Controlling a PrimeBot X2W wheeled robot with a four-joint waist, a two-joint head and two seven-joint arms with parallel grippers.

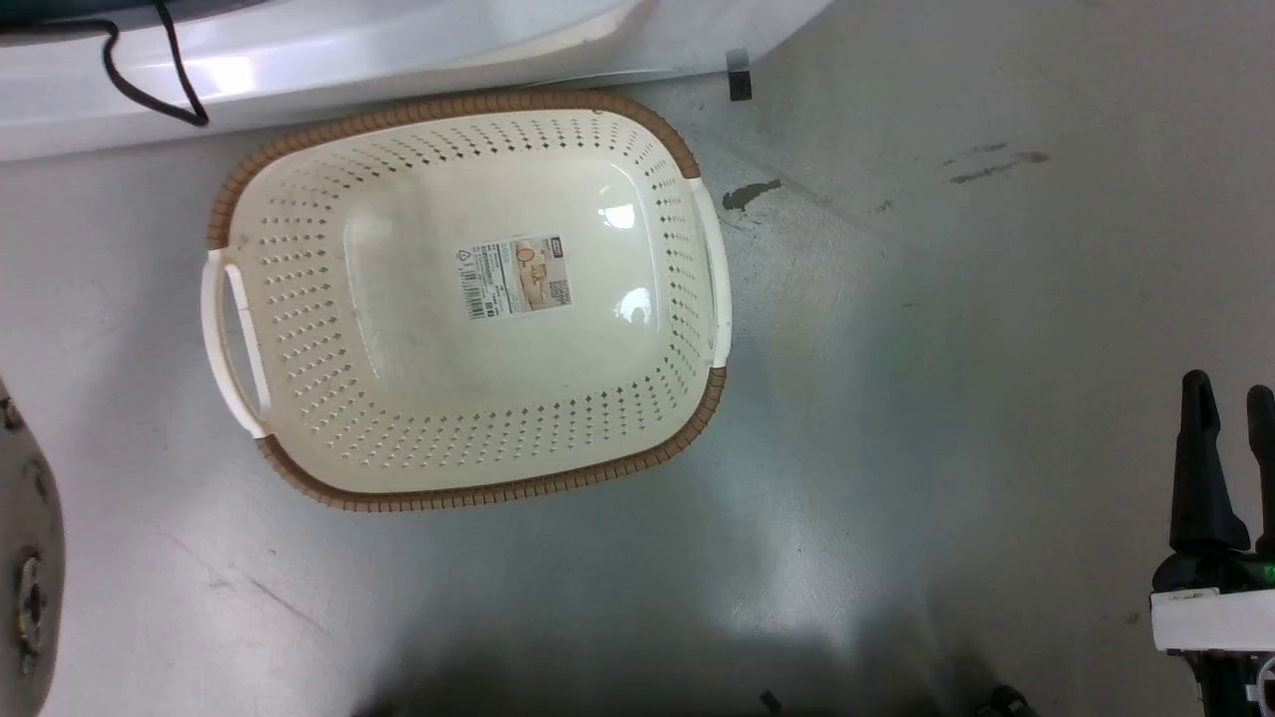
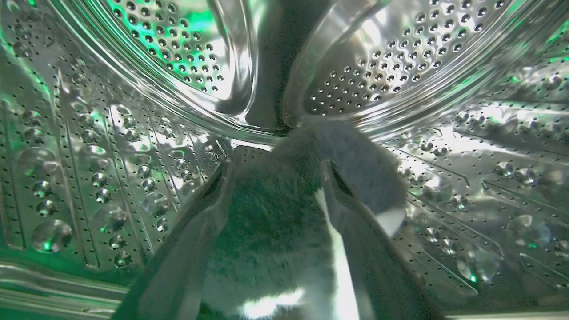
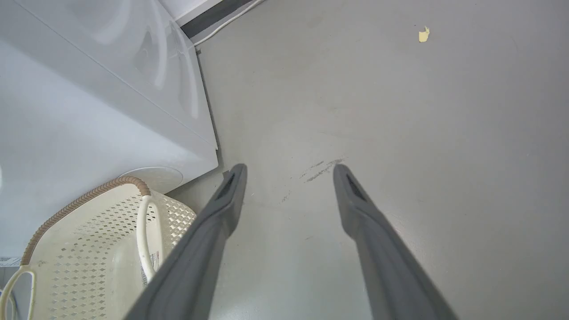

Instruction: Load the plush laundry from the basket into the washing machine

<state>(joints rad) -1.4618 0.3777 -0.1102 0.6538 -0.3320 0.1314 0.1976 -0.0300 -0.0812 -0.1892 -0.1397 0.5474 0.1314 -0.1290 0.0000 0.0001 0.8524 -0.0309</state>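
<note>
While basket (image 1: 299, 329) sat empty at 10 o'clock in head view, plush laundry (image 2: 275, 222) lay inside washing machine (image 2: 111, 146) drum, between wide-spread fingers of left gripper (image 2: 278, 178), bulk running toward 12 o'clock. Right gripper (image 3: 289, 171) hung wide, empty, over floor (image 3: 400, 111).

The plush laundry (image 2: 271, 222), dark fur with white patches, is seen lying inside the shiny, perforated steel drum of the washing machine (image 2: 111, 146). The cream, brown-rimmed basket (image 1: 299, 329) is found upright and empty just beside the machine, a label (image 1: 515, 277) stuck to its bottom.
</note>
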